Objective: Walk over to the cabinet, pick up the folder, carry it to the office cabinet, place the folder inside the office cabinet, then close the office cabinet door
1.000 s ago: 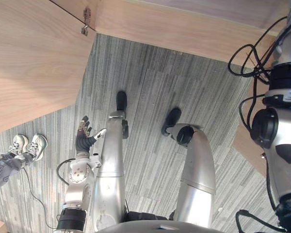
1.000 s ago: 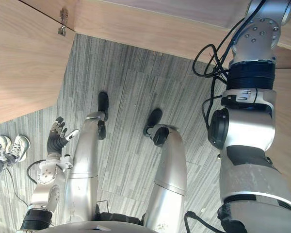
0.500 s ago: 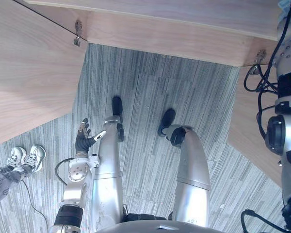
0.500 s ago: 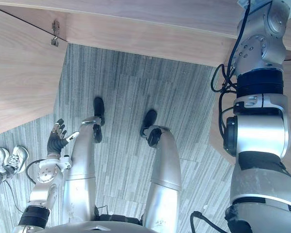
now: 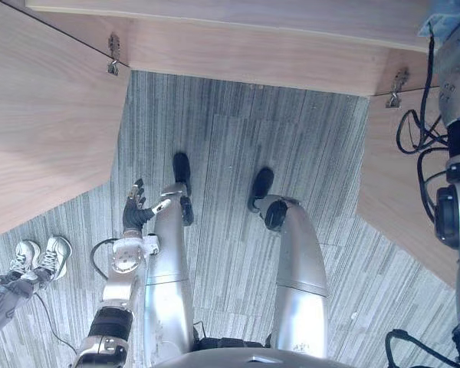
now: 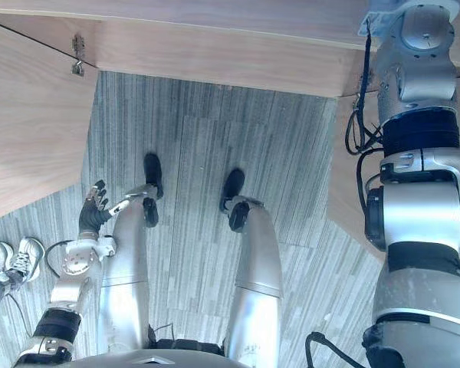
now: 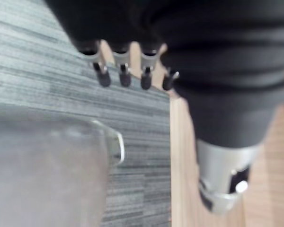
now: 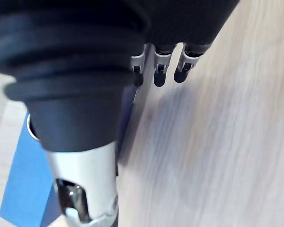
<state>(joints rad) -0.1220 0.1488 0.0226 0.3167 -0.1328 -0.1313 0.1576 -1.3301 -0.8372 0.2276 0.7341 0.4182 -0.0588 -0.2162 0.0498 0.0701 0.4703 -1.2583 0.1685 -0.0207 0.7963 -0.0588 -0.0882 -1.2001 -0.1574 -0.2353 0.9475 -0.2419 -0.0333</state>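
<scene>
One plain blue folder

The left arm is slim and silver-grey, with a round silver joint at the wrist and a black ribbed band lower down. The left hand sits under a dark cover, with dark-tipped fingers. The right arm is far bulkier, stacked from smooth silver-grey shells split by black ribbed rings, and the right hand wears a black ribbed cover above a row of silver fingers with dark tips
</scene>
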